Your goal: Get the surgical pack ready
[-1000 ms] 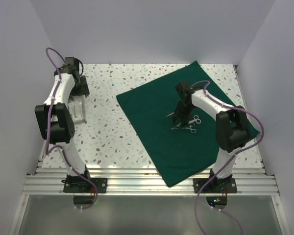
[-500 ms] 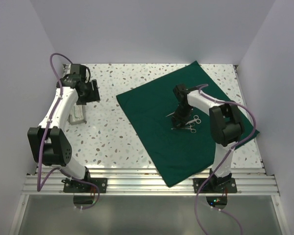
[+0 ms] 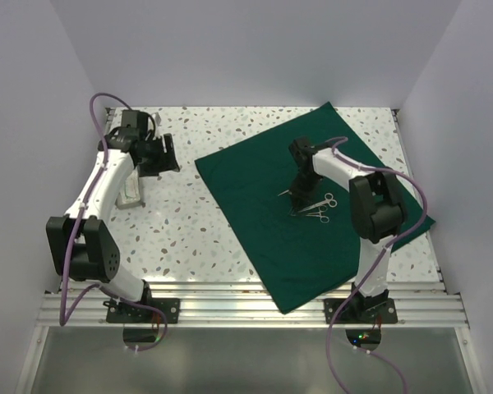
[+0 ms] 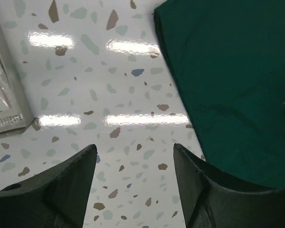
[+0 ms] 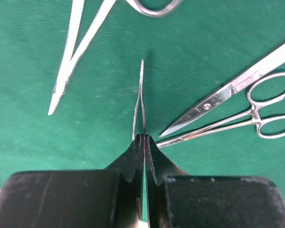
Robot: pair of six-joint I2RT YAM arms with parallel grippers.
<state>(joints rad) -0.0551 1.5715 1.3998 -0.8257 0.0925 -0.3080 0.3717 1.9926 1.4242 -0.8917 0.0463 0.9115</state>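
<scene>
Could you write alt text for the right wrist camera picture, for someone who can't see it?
The robot's right hand, seen from close behind, is pinched shut on thin steel tweezers that point away over a dark green cloth. Scissors and a ring-handled clamp lie on the cloth to the right, and another long instrument lies at the upper left.

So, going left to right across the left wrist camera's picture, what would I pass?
A small steel tray at the left edge → speckled white tabletop → dark green cloth drape.
</scene>
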